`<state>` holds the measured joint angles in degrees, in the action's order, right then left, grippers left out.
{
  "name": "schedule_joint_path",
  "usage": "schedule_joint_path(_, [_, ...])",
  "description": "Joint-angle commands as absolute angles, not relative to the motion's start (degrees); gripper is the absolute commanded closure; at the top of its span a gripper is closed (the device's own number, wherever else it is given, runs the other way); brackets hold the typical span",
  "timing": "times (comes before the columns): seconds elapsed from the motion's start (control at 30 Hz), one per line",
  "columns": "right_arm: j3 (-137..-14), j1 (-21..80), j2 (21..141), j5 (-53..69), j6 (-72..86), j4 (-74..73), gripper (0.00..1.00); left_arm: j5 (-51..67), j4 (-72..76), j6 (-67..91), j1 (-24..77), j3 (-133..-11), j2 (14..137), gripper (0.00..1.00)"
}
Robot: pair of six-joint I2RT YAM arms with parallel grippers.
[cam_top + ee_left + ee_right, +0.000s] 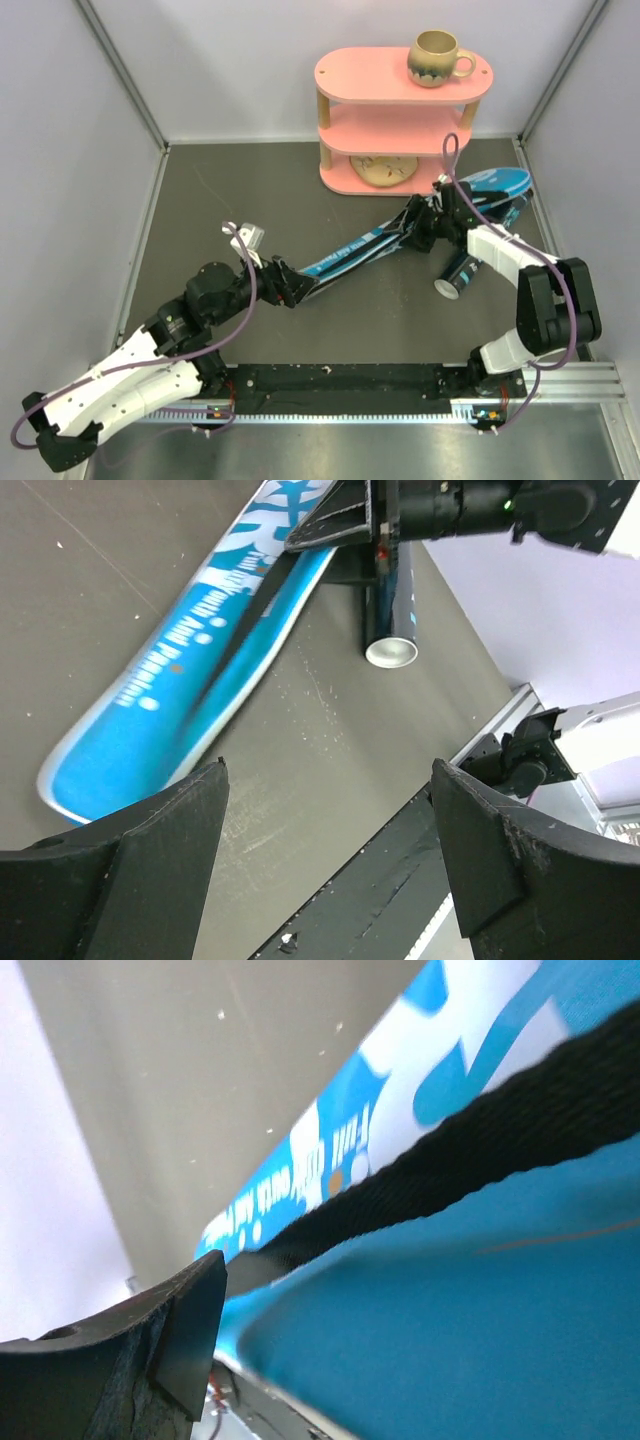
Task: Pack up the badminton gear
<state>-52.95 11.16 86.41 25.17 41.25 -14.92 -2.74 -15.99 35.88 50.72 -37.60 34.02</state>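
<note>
The blue racket cover lies diagonally across the mat from the centre to the back right. My right gripper is part open on its middle. In the right wrist view the cover and its black strap fill the frame, and only one finger shows. My left gripper is open and empty, just off the cover's narrow end. Its fingertips frame bare mat. The black tube lies beside the right arm and also shows in the left wrist view. No rackets or shuttlecocks are visible.
The pink three-tier shelf stands at the back with the beige mug on top and a round tan disc on its bottom tier. Grey walls close in left and right. A black rail runs along the near edge.
</note>
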Motion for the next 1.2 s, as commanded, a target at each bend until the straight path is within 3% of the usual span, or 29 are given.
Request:
schedule_joint_path(0.0, [-45.89, 13.71, 84.20, 32.69, 55.61, 7.79, 0.34, -3.69, -12.22, 36.83, 50.71, -36.04, 30.24, 0.14])
schedule_joint_path(0.17, [-49.81, 23.09, 88.75, 35.07, 56.71, 10.30, 0.31, -5.80, -12.92, 35.86, 50.71, -35.24, 28.39, 0.14])
schedule_joint_path(0.3, [-60.54, 30.66, 93.33, 35.25, 47.92, -6.43, 0.23, -6.07, -13.53, 34.98, 50.63, -36.47, 29.79, 0.14])
schedule_joint_path(0.4, [-62.14, 33.31, 88.63, 29.38, 38.17, -16.05, 0.16, -6.41, -14.41, 34.81, 50.71, -37.53, 30.06, 0.14])
schedule_joint_path(0.43, [-61.53, 33.48, 85.98, 23.00, 35.53, -23.91, 0.05, -6.68, -14.59, 34.80, 50.63, -37.70, 29.71, 0.14])
schedule_joint_path(0.47, [-60.57, 33.49, 83.26, 19.20, 31.24, -27.30, 0.02, -6.94, -14.85, 34.63, 50.63, -37.71, 29.45, 0.14])
schedule_joint_path(0.63, [-53.53, 33.40, 60.33, 0.47, 26.37, -45.23, 0.01, -9.66, -15.03, 33.66, 50.62, -37.09, 28.39, 0.13])
schedule_joint_path(0.9, [-51.42, 33.22, 33.86, -12.81, 28.74, -48.78, 0.01, -10.64, -10.20, 32.17, 50.45, -39.37, 30.06, 0.13])
schedule_joint_path(1.0, [-50.46, 32.96, 31.28, -26.07, 35.83, -52.20, 0.01, -9.58, -9.05, 32.43, 50.36, -39.72, 30.76, 0.13])
schedule_joint_path(1.17, [-50.45, 23.32, 43.40, -22.85, 38.67, -51.42, 0.01, -7.21, -8.44, 34.36, 50.45, -39.20, 32.61, 0.13])
